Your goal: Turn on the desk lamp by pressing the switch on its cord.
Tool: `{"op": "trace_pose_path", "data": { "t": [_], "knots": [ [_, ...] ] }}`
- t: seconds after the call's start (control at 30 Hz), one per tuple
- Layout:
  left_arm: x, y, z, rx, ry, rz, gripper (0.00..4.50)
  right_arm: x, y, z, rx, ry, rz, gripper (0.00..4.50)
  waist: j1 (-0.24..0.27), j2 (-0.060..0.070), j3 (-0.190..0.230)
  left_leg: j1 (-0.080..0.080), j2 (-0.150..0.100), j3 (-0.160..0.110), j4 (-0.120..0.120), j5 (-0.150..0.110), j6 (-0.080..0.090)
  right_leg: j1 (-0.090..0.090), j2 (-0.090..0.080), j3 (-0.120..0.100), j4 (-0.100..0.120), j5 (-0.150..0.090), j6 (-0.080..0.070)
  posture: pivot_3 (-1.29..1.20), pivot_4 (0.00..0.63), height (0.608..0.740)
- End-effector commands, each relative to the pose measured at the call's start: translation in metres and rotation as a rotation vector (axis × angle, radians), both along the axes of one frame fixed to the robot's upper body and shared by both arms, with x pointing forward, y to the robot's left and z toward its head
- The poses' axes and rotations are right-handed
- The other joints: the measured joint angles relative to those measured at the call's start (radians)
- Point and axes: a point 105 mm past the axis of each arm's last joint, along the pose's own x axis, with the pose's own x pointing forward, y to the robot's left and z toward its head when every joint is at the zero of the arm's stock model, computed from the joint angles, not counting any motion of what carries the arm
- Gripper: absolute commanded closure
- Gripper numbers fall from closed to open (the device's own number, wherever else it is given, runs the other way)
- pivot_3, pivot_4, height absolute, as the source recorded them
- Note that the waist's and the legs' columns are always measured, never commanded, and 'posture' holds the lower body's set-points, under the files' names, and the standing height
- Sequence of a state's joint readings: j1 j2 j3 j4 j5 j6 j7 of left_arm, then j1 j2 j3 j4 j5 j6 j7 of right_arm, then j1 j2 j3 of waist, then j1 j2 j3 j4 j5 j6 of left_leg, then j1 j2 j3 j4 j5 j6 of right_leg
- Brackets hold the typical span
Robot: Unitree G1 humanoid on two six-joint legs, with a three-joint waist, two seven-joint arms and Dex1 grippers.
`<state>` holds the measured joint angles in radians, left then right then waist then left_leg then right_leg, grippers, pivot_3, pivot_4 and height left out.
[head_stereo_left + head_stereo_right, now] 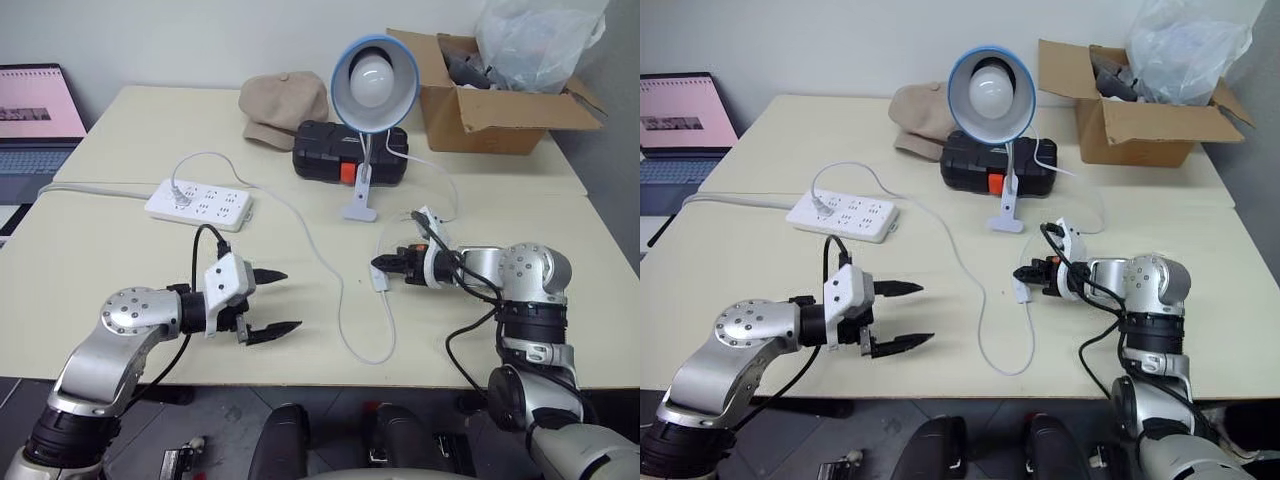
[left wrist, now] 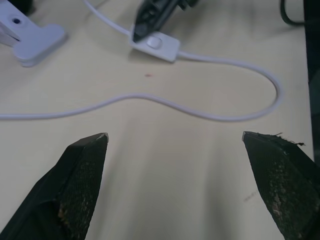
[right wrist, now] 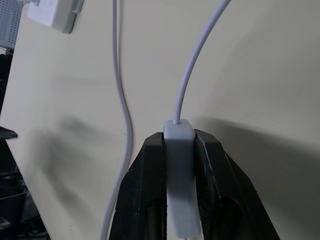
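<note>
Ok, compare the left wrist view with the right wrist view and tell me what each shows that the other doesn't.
Left wrist view alone: both fingers of the left gripper, open over bare table, the desk lamp by its white clip base, and the button on top of the switch with the right gripper's black fingers on it.

Right wrist view alone: a corner of the power strip, and the right gripper shut on the switch, one finger against each side.

Both: the switch, the cord looping over the table, and both grippers.
</note>
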<state>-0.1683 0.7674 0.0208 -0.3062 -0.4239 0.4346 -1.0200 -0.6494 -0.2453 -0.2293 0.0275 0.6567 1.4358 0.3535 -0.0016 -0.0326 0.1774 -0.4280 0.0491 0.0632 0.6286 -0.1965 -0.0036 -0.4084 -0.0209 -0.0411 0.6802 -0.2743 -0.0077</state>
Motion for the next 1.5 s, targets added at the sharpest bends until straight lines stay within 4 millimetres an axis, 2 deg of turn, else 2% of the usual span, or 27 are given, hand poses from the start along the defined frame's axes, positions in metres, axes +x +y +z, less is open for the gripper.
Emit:
{"op": "trace_pose_path", "data": {
  "t": [0.03, 0.27, 0.4, 0.53, 0.8, 1.27, 1.5],
  "knots": [
    [0.015, 0.001, 0.030, -0.061, -0.058, 0.064, 0.00, -0.005, 0.006, 0.047, 0.087, -0.238, 0.082, 4.11, -0.001, 0.000, 0.000, 0.000, 0.000, 0.000, 0.000, 0.000, 0.000, 0.000, 0.000, 0.000, 0.000, 0.000, 0.000, 0.00, 0.150, 0.740],
    [0.034, -0.031, 0.068, -0.301, 0.024, 0.015, 0.00, -0.020, 0.007, 0.076, 0.150, -0.361, 0.147, 4.11, -0.001, 0.000, 0.000, -0.002, 0.000, 0.000, 0.000, 0.000, 0.000, -0.001, 0.001, 0.000, -0.001, 0.000, 0.000, 0.00, 0.150, 0.740],
    [0.032, -0.053, 0.078, -0.434, 0.126, -0.058, 0.00, -0.025, 0.012, 0.087, 0.174, -0.401, 0.170, 4.11, -0.004, 0.000, 0.000, -0.003, -0.001, 0.000, 0.000, 0.000, 0.000, -0.001, 0.001, 0.000, -0.001, 0.000, 0.001, 0.00, 0.150, 0.740],
    [0.026, -0.070, 0.076, -0.550, 0.277, -0.139, 0.00, -0.036, 0.020, 0.103, 0.218, -0.441, 0.254, 4.11, -0.006, 0.000, 0.000, -0.003, 0.000, -0.001, 0.000, 0.000, 0.000, -0.001, 0.001, 0.000, 0.000, 0.000, 0.001, 0.00, 0.150, 0.740],
    [0.012, -0.072, 0.077, -0.636, 0.420, -0.253, 0.00, -0.053, 0.022, 0.117, 0.266, -0.464, 0.380, 4.11, -0.005, 0.000, 0.000, -0.003, -0.001, -0.001, 0.001, 0.000, 0.000, -0.001, 0.001, 0.000, 0.000, 0.000, 0.000, 0.00, 0.150, 0.740],
    [0.000, -0.085, 0.074, -0.639, 0.423, -0.331, 0.00, -0.063, 0.021, 0.131, 0.324, -0.485, 0.452, 4.11, -0.005, 0.000, 0.000, -0.003, -0.001, -0.001, 0.001, 0.000, 0.000, -0.001, 0.001, 0.000, 0.000, 0.000, 0.000, 0.00, 0.150, 0.740],
    [0.001, -0.088, 0.075, -0.670, 0.424, -0.334, 0.00, -0.063, 0.021, 0.133, 0.341, -0.473, 0.451, 4.11, -0.004, 0.000, 0.000, -0.003, -0.001, -0.001, 0.001, 0.000, 0.000, -0.001, 0.001, 0.000, 0.000, 0.000, 0.000, 0.00, 0.150, 0.740]
  ]
}}
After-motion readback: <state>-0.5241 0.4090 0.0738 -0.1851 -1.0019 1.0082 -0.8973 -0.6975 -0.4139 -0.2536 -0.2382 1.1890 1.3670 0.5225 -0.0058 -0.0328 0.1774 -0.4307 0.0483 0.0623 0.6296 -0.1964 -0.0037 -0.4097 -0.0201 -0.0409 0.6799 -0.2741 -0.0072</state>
